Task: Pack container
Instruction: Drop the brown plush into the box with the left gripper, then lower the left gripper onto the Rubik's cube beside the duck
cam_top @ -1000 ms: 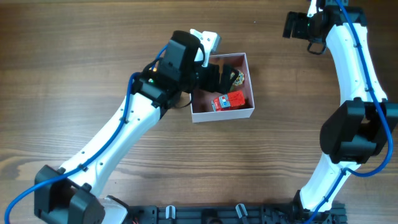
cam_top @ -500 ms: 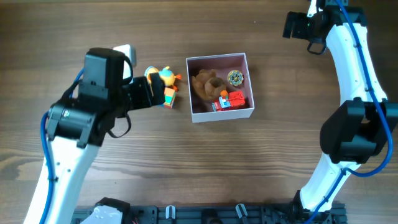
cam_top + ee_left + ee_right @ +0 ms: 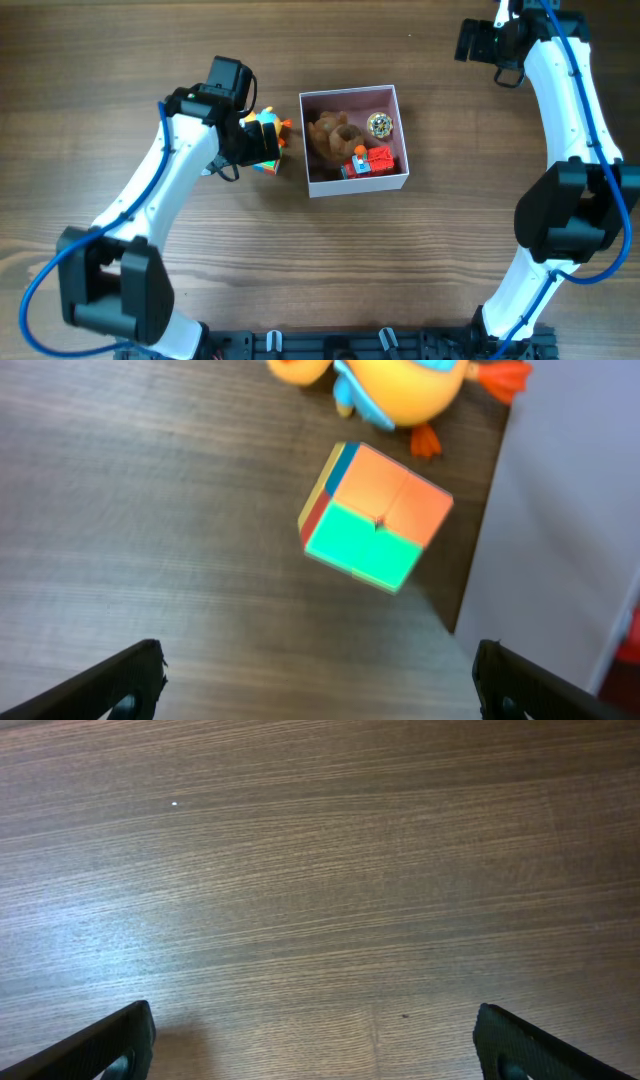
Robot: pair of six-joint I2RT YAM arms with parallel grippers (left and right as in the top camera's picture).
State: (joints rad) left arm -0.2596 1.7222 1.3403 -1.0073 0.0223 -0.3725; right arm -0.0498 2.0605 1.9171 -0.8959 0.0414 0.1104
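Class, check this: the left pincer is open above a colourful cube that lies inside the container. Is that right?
No. The cube lies outside the container, on the table beside it; the left wrist view shows this. The left pincer is open above it.

Left tool (image 3: 320, 676) jaws parted wide, right tool (image 3: 318, 1038) jaws parted wide

On the brown wood-grained tabletop (image 3: 320, 870), the cube (image 3: 375, 520) shows orange and green faces, the duck (image 3: 400, 390) is yellow with orange feet, and the container (image 3: 355, 186) is white outside, pink inside.
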